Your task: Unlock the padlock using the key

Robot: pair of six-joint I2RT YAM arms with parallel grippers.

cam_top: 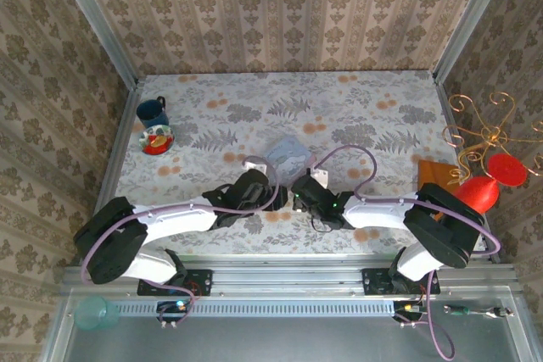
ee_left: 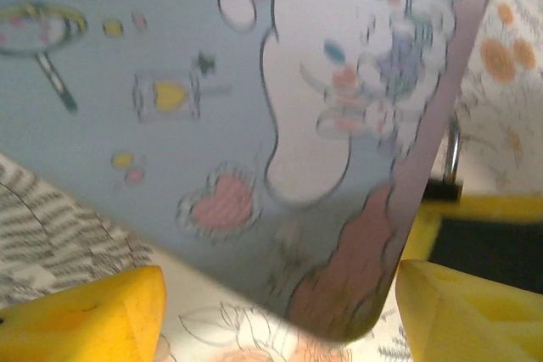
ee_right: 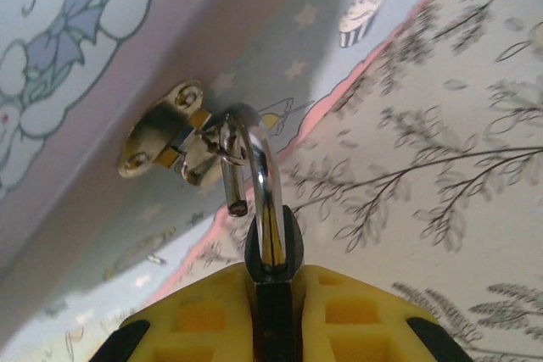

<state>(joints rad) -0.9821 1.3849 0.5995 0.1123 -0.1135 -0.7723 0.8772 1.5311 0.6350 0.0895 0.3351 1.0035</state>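
A: Padlock loc?
B: The small black blocky padlock [ee_right: 273,247] sits between the yellow pads [ee_right: 195,315] of the right gripper [ee_right: 273,294], jaws narrow and clamped on the lock body. In the top view the right gripper [cam_top: 303,195] is at mid-table, just on the near side of the pale blue-grey rectangular cartoon tin [cam_top: 286,155].
A: Shackle?
B: The silver curved steel shackle [ee_right: 265,167] hooks thru a small ring on the brass-coloured round hasp [ee_right: 161,137] on the tin's side. One leg runs into the body, and the other ends free (its tip is clear of the body).
A: Left gripper?
B: The left gripper [ee_left: 280,315] is spread wide, w/ yellow fingers [ee_left: 85,320] either side of the tin's rounded corner. Contact w/ the tin: cannot tell. The pic is blurry.
A: Anything else?
B: A dark blue ceramic mug [cam_top: 153,110] sits far-left on the floral-print tablecloth [cam_top: 382,116], well apart from both arms.
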